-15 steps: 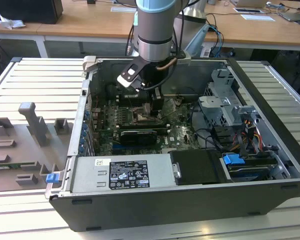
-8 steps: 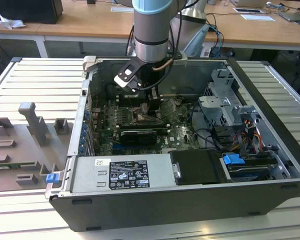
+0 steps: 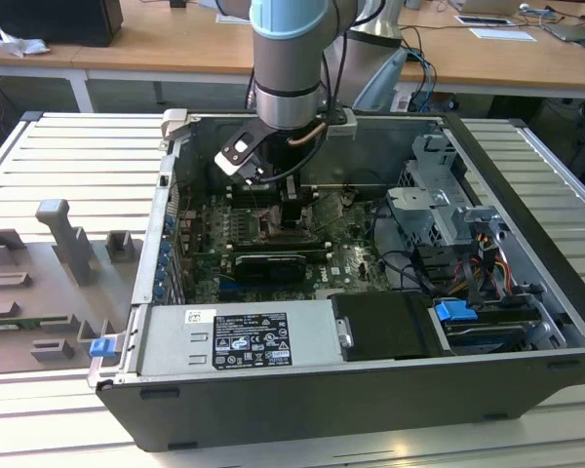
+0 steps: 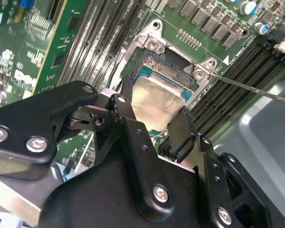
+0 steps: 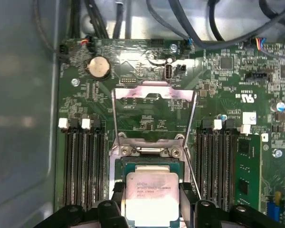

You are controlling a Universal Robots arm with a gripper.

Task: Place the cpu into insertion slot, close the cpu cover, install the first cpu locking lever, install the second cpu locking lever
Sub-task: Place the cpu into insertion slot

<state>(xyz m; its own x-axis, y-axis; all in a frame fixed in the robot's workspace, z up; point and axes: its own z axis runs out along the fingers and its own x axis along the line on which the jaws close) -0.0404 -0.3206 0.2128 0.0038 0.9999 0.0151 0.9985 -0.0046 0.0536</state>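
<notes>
— cpu (image 5: 151,202) first: where is it?
— Pinched in the gripper (image 5: 152,194), right over the slot (image 5: 147,164). One finger bears on each of two opposite edges, so the tool is closed on the chip and nothing else.

— Seated?
— I judge not. A strip of the slot shows past the cpu's far edge, and in the second wrist view the chip looks slightly tilted against the metal rim. Whether its underside touches the slot, I cannot tell.

— Cover?
— The cover (image 5: 154,91) stands open, swung up on its hinge beyond the slot and well clear of the cpu. Its cut-out frame faces away from the socket.

— Levers?
— The levers (image 5: 115,118) are both released. They show as thin rods, one on either side of the open cover, and neither is hooked down.

— Progress, then?
— Step one is in hand and unfinished: the cpu is at the slot but not let go. Closing the cover and locking both levers are not yet done. I put it at an early stage.

— Anything around it?
— The arm (image 3: 288,58) reaches down into the open case (image 3: 302,409). Memory slots (image 5: 85,171) flank the socket on the board (image 5: 147,126), apart from the fingers
</notes>
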